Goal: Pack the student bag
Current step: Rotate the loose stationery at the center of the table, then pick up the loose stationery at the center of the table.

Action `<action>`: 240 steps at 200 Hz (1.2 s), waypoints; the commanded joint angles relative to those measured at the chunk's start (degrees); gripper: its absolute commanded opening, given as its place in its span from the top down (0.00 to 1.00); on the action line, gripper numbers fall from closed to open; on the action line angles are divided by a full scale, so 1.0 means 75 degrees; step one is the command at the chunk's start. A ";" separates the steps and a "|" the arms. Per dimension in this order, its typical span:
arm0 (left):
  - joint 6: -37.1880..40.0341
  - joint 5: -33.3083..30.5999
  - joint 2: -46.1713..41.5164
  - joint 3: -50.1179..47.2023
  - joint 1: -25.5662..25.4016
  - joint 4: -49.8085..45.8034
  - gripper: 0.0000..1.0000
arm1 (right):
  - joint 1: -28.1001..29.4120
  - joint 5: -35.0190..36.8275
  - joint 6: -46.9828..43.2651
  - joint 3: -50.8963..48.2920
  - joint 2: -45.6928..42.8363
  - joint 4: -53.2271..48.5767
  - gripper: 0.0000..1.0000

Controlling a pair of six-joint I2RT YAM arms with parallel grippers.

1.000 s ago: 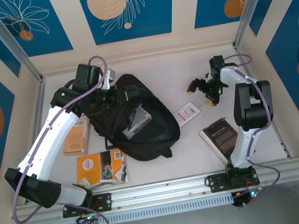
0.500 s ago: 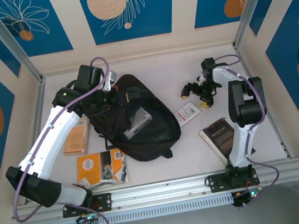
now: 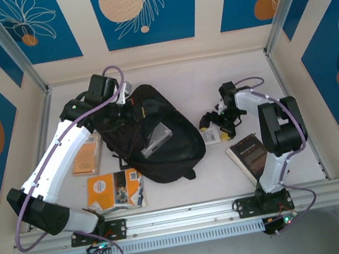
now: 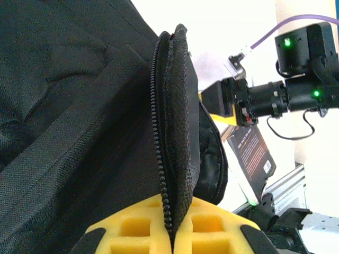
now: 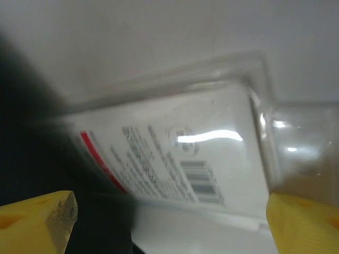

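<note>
The student bag (image 3: 165, 141), a large black backpack, lies at the table's centre-left, and a grey flat item (image 3: 155, 140) lies at its opening. My left gripper (image 3: 122, 111) is shut on the bag's zippered edge (image 4: 169, 132), and the yellow pads (image 4: 212, 230) pinch the fabric. My right gripper (image 3: 214, 126) is open and low over a white blister package (image 3: 212, 135) just right of the bag. In the right wrist view the package (image 5: 180, 159) lies between the widely spread yellow fingertips (image 5: 42, 217). Whether they touch it is unclear.
A dark book with gold print (image 3: 249, 153) lies near the right arm's base. An orange book (image 3: 87, 155) and an orange booklet (image 3: 115, 189) lie left of the bag, partly under the left arm. Patterned walls close in the table.
My right gripper has moved left and nearer, from just behind and right of the white package to over it. The left arm and the bag have stayed put.
</note>
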 commanded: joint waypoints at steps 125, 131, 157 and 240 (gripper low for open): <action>0.0183 -0.0552 0.0192 0.0249 0.0072 -0.0589 1.00 | -0.0993 0.0896 -0.0207 -0.0339 -0.1170 0.0770 0.14; 0.0189 -0.0536 0.0182 0.0239 0.0063 -0.0589 1.00 | -0.1102 0.0759 -0.0274 -0.0287 -0.1014 0.0775 0.13; 0.0218 -0.0493 0.0152 0.0173 0.0062 -0.0562 1.00 | -0.1426 -0.0089 -0.0323 -0.0223 -0.0589 0.0938 0.14; 0.0196 -0.0410 0.0100 0.0097 0.0086 -0.0467 1.00 | -0.1114 -0.0590 -0.0426 -0.0278 0.0247 0.0677 0.15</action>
